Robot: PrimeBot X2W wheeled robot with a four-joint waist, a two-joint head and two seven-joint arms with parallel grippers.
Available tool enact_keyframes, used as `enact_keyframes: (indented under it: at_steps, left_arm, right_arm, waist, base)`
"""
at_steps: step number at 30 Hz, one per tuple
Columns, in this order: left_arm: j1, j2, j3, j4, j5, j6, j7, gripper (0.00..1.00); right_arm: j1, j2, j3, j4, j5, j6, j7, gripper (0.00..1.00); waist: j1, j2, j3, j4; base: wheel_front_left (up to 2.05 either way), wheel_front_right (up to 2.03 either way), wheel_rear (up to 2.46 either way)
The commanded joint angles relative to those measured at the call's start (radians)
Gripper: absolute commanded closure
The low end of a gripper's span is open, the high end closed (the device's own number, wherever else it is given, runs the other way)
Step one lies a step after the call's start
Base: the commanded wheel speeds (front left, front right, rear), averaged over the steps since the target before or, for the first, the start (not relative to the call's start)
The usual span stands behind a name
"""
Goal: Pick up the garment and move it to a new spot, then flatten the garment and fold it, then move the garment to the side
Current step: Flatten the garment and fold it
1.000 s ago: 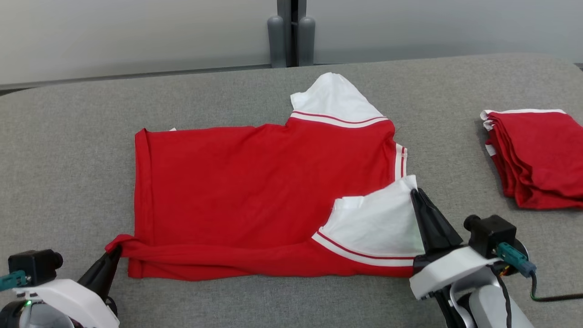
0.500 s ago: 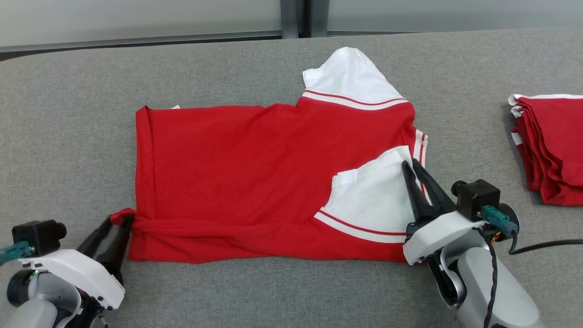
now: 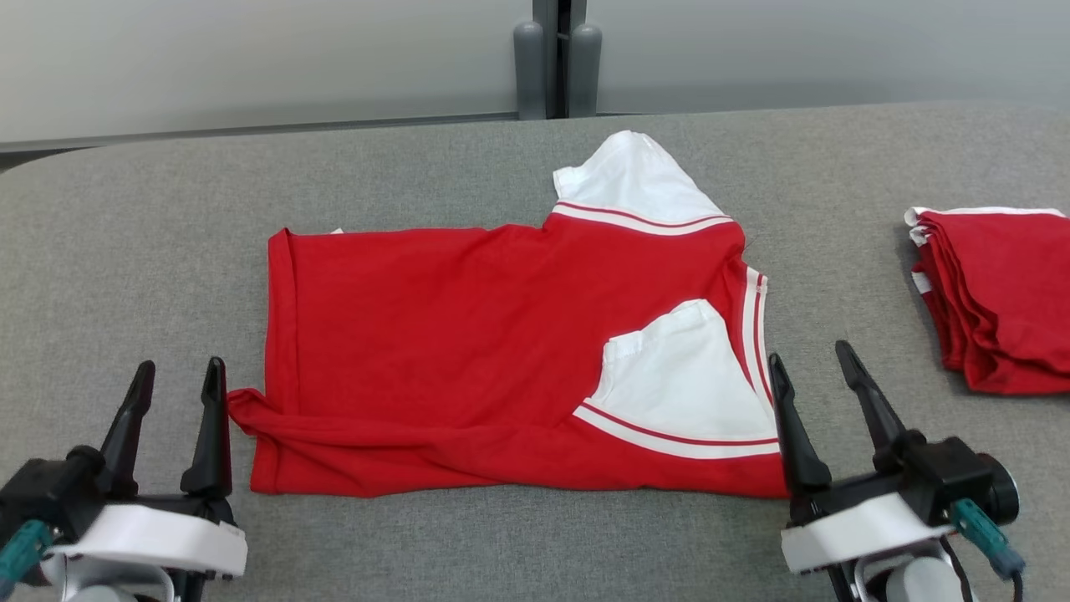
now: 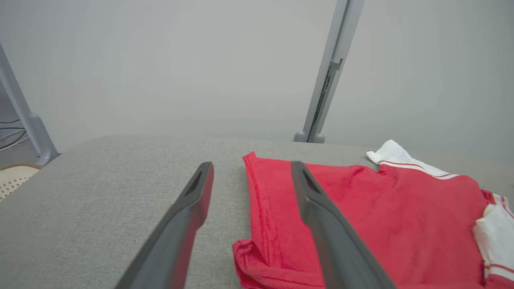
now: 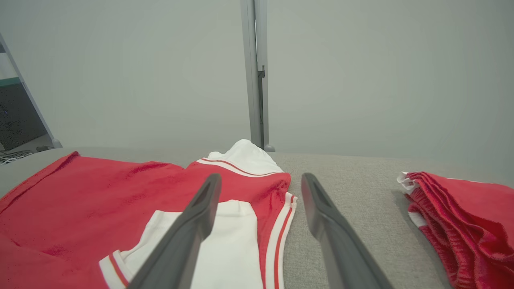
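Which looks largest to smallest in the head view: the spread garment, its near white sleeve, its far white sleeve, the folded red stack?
1. spread garment, clearly largest.
2. folded red stack and near white sleeve look alike; the stack runs off the picture's edge, so unranked.
3. far white sleeve, smallest, though farther from the camera.

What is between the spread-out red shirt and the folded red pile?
Bare grey padded surface, as the head view shows; nearer the robot, the open right gripper pokes into that gap.
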Motion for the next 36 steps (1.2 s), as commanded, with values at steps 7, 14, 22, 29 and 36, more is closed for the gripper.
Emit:
enact_keyframes:
  at_steps: [7,14,22,29,36]
  left_arm:
    - [0.139,-0.064,0.043,-0.066,0.122,0.005,-0.004,0.0]
    - [0.175,-0.094,0.044,-0.018,0.168,-0.035,-0.005,0.0]
    - [0.169,-0.107,0.049,0.012,0.18,-0.062,-0.005,0.0]
    - [0.142,-0.113,0.027,0.106,0.157,-0.09,0.021,0.0]
    - [0.067,-0.115,0.012,0.26,0.117,-0.143,0.046,0.0]
  right_arm:
    - [0.19,-0.001,-0.02,-0.141,0.034,0.0,0.029,0.0]
    - [0.273,-0.001,-0.036,-0.21,0.058,0.0,0.065,0.0]
    - [0.277,-0.001,-0.038,-0.218,0.064,0.0,0.073,0.0]
    - [0.255,-0.001,-0.024,-0.175,0.054,0.0,0.101,0.0]
    - [0.19,-0.001,-0.015,-0.014,0.062,0.0,0.121,0.0]
  waist:
    - [0.0,0.0,-0.061,-0.014]
    - [0.0,0.0,-0.077,-0.018]
    - [0.0,0.0,-0.08,-0.022]
    - [0.0,0.0,-0.053,-0.021]
    - [0.0,0.0,0.016,-0.004]
  base:
    - [0.0,0.0,0.0]
    - [0.0,0.0,0.0]
    - [0.0,0.0,0.0]
    - [0.0,0.0,0.0]
    - [0.0,0.0,0.0]
